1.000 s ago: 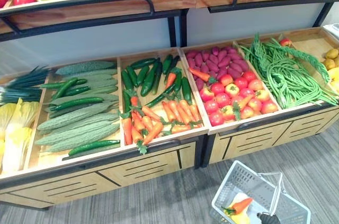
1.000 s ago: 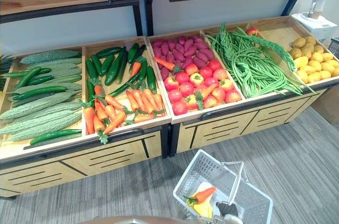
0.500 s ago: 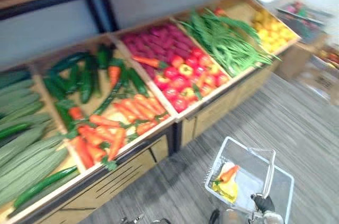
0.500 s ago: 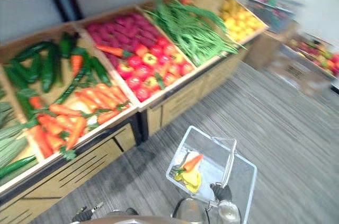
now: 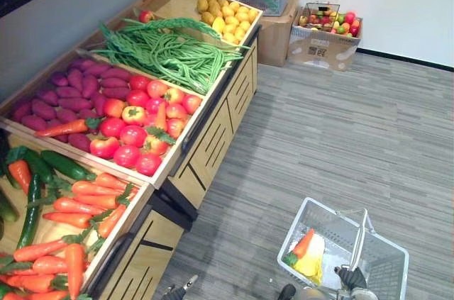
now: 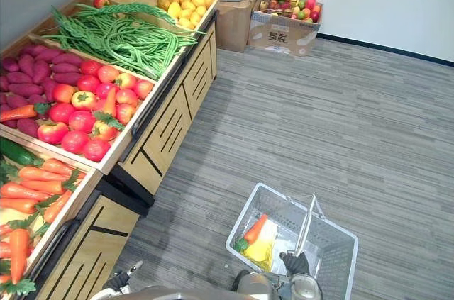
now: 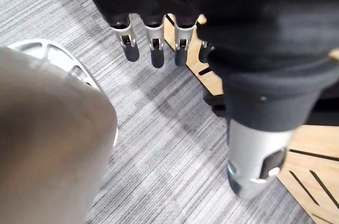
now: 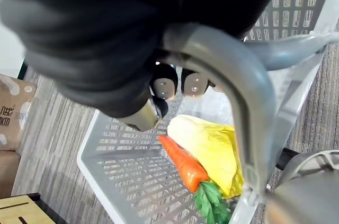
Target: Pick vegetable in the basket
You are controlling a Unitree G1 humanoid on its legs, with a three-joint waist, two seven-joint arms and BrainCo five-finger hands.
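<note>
The grey floor bears a wooden stand of carrots, tomatoes and green beans, cardboard boxes beside it.

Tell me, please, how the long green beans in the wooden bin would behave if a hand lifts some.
Probably floppy: the beans are long, thin and lie in loose curves. They would likely come up tangled, because many strands cross one another. Each strand looks light, so a pull may drag its neighbours along.
</note>
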